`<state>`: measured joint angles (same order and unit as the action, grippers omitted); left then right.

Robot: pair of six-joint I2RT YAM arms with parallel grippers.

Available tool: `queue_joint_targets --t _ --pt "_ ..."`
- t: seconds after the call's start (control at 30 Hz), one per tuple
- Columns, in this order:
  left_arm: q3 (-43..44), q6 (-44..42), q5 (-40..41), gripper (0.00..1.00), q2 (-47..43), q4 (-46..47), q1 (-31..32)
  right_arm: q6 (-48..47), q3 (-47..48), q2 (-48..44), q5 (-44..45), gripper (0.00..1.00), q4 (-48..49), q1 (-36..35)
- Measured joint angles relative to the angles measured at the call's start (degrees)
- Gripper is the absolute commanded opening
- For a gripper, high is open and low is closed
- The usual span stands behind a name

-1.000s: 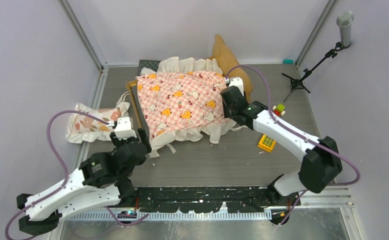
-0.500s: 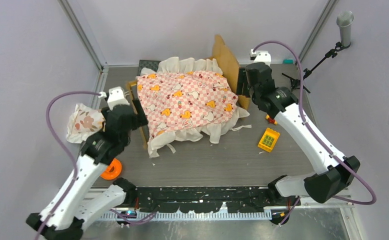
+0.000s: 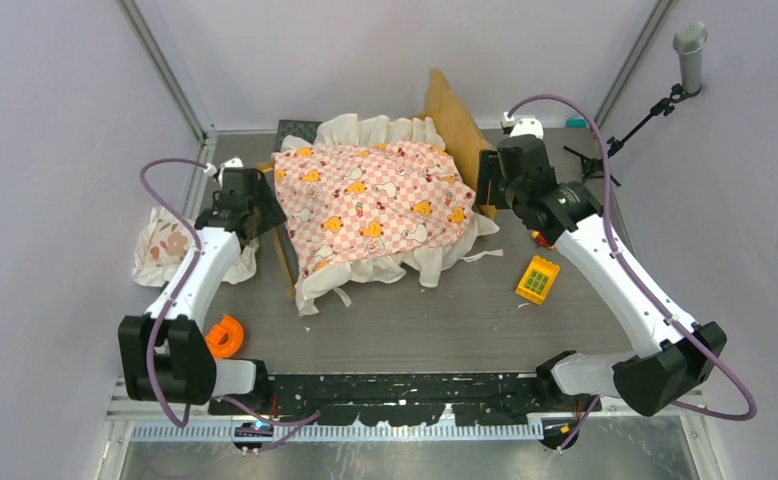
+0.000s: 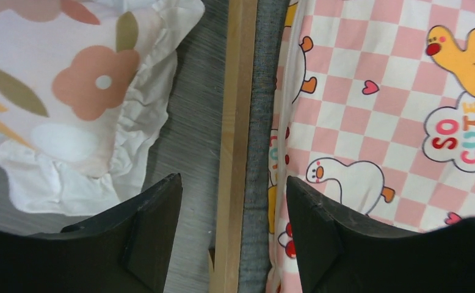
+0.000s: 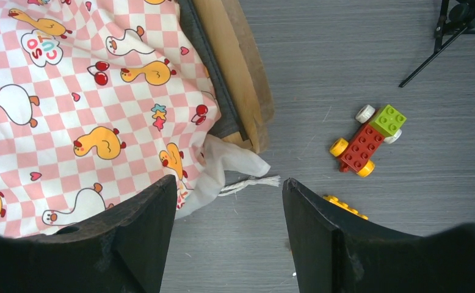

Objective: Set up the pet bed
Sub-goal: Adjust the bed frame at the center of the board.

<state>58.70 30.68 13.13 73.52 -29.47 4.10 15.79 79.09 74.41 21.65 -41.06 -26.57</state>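
Sheeting looks unfinished — pink-checkered ruffled sheet (image 4: 375, 122) covers most of the tan wooden pet bed (image 4: 234, 152), its rail between the wide, empty left jaws, right jaws likewise wide and empty — and the floral ruffled pillow (image 4: 70, 91), left of the left jaws, lies off the bed on the grey counter (image 4: 186, 140).

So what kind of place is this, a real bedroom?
Probably a robot lab booth, not a bedroom: two robot arms bolted to a grey table, plain walls close around it, and a microphone on a stand in the corner.
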Motion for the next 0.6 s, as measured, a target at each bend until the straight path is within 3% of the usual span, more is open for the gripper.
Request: queue_joint_targets --t 0.17,0.5,0.6 --pt "-0.98 1.03 -1.44 0.47 4.39 2.60 -0.02 0.00 -1.51 -3.32 -0.37 0.68 -0.90 0.00" --pt "-7.04 3.80 -2.58 0.01 3.76 5.90 1.29 0.50 -3.13 -7.74 -0.52 0.68 -1.03 0.00" --pt "-8.72 3.30 0.90 0.00 1.90 5.97 4.68 0.70 -4.55 -8.61 -0.46 0.67 -1.05 0.00"
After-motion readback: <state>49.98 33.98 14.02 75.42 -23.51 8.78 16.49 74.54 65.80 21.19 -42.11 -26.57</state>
